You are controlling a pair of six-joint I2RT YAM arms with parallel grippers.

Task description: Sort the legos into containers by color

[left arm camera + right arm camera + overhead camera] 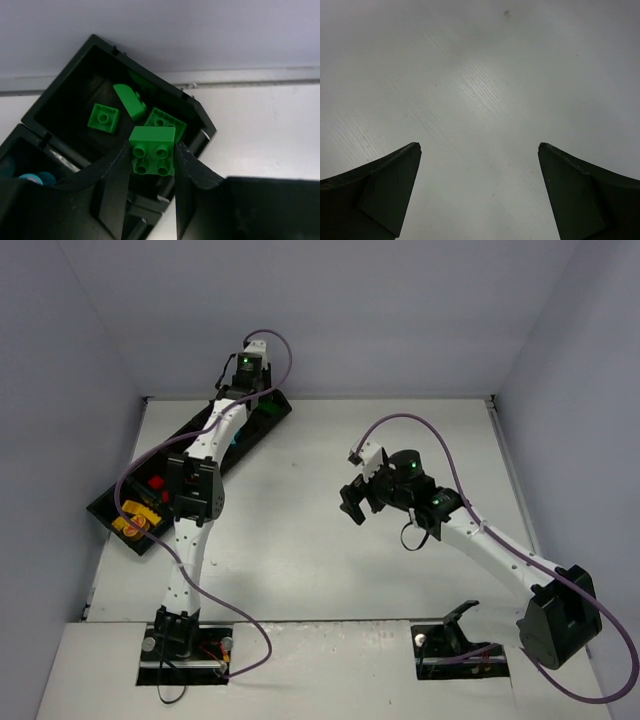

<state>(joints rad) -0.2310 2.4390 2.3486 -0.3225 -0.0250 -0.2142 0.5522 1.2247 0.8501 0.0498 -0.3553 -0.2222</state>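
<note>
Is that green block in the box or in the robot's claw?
In the claw: the left gripper is shut on the green brick, pinching both sides, while other green bricks lie in the end compartment.

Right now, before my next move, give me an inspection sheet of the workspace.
Surface: white table, bare around the right arm.
Job's things: black tray at far left; three green legos in its end compartment, teal pieces in the next; red lego and yellow-orange legos towards the near end.
Clutter: nothing seen.
Pincers: left pincer shut on a fourth green lego over the green compartment's rim; right pincer open over bare table.
Cables: a purple cable loops along each arm.
Surroundings: plain walls on three sides.
</note>
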